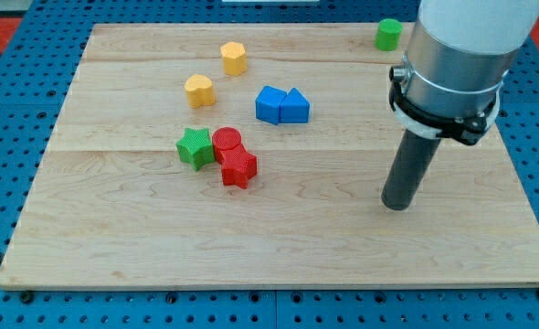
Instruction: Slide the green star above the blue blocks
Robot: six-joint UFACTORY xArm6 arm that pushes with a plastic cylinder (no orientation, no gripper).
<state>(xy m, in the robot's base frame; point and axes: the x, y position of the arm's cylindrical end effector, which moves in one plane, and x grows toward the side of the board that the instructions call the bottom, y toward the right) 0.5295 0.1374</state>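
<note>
Worktop [343, 247] of pale wooden planks fills most of the frame, set on a blue pegboard [5, 183]. At the right of the frame my tip [396, 205] rests on bare wood, well apart from every block; the rod carries no jaws, so nothing is held. Left of centre sits the green star [195, 147], touching the red cylinder [227, 141] on its right, and just below that cylinder, touching it, lies the red star [238, 169]. Two blue blocks stand side by side and touching, a little above and to the right of this cluster: the blue block [269, 103] on the left, its shape hard to make out, and the blue triangular block [295, 107] on the right. Above the cluster, toward the upper left, are the yellow block [199, 90] and, higher, the yellow hexagon [234, 58]. A green cylinder [388, 35] stands near the worktop's top edge, at the upper right, just beside the arm's grey housing
</note>
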